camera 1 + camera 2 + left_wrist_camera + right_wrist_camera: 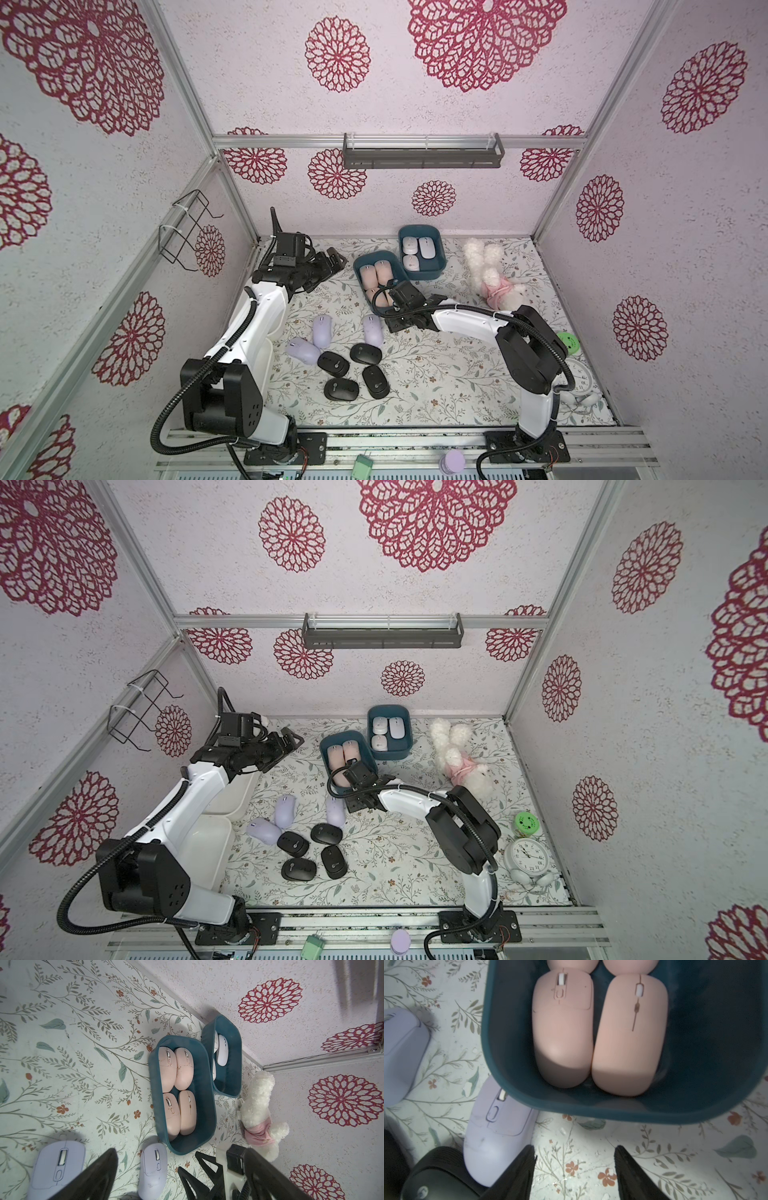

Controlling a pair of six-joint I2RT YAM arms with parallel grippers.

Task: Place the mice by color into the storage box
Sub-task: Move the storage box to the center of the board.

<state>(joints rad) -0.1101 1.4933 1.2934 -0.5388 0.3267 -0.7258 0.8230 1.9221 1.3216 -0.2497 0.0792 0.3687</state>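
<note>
At twelve o'clock we see peach-pink mice (376, 274) and white mice (417, 251) boxed; lilac mice (322, 330) and black mice (333, 364) wait. Left claw (338, 259) and right claw (575, 1148) are open, empty.

— What do the walls (374, 208) look like?
— Pale and speckled, printed with big red flower rosettes, and framed by silver metal rails (270, 142).
— Is anything fixed to them?
— A grey shelf (422, 156) hangs on the back rail, and a black wire rack (187, 232) on a side wall. The counter (449, 374) has a leafy floral covering, softly lit.
</note>
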